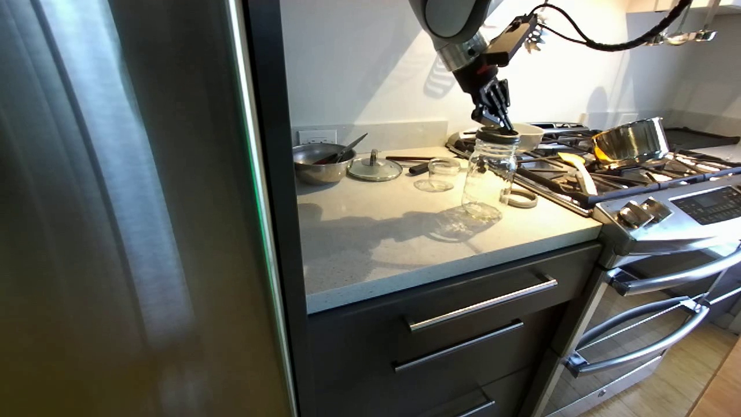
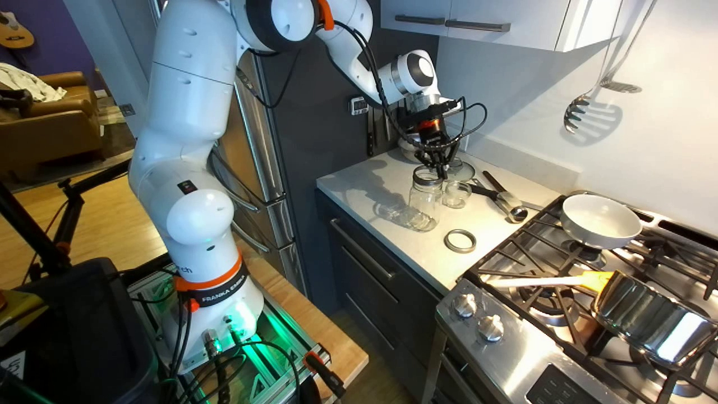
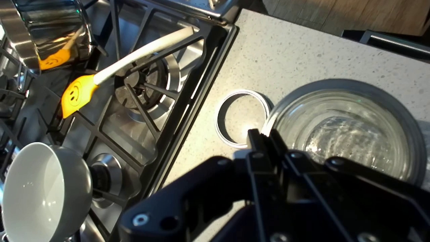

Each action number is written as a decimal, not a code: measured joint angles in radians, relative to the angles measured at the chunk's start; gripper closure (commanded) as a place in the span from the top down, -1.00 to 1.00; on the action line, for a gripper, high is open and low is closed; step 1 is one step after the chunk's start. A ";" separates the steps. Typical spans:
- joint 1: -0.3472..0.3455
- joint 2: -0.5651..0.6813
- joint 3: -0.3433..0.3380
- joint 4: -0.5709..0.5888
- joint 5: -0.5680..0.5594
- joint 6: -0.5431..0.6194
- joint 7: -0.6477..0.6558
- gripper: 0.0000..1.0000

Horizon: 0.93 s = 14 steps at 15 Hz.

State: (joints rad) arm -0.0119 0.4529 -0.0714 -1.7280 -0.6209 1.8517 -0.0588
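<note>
The gripper (image 3: 264, 132) has its fingers (image 3: 254, 143) drawn close together, and they appear to pinch the edge of the glass jar (image 1: 485, 174) at its mouth; their dark tips hide the exact contact. The jar is clear, with a dark band around its mouth, and looks upright on the pale counter (image 3: 312, 47) in both exterior views. Near it, on the side toward the stove (image 2: 521, 359), a metal ring (image 3: 217, 121) lies flat. A small glass cup (image 2: 457, 195) stands near the jar as well. A little farther off lie a metal utensil (image 2: 507, 206) with a black handle and a round glass lid (image 1: 375, 169), knob up. Past the lid, a metal bowl (image 1: 324, 174) holds a dark stirrer (image 1: 352, 147) that leans over its rim. On the stove, a spatula (image 3: 124, 65) with a yellow head and pale handle lies slantwise, its head toward a shiny saucepan (image 2: 653, 317) that sits tilted. A white bowl (image 3: 75, 188) rests there too, apart from the saucepan. Beyond, a pasta fork (image 2: 576, 115) and a slotted skimmer (image 2: 621, 87) hang by the wall (image 2: 673, 129). Farthest away, in an exterior view, are a brown sofa (image 2: 50, 118) and a guitar (image 2: 17, 35).
</note>
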 measured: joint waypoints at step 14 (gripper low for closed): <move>0.002 0.008 0.000 0.002 -0.003 0.000 0.010 -0.96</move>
State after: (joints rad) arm -0.0096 0.4612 -0.0715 -1.7260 -0.6242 1.8516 -0.0487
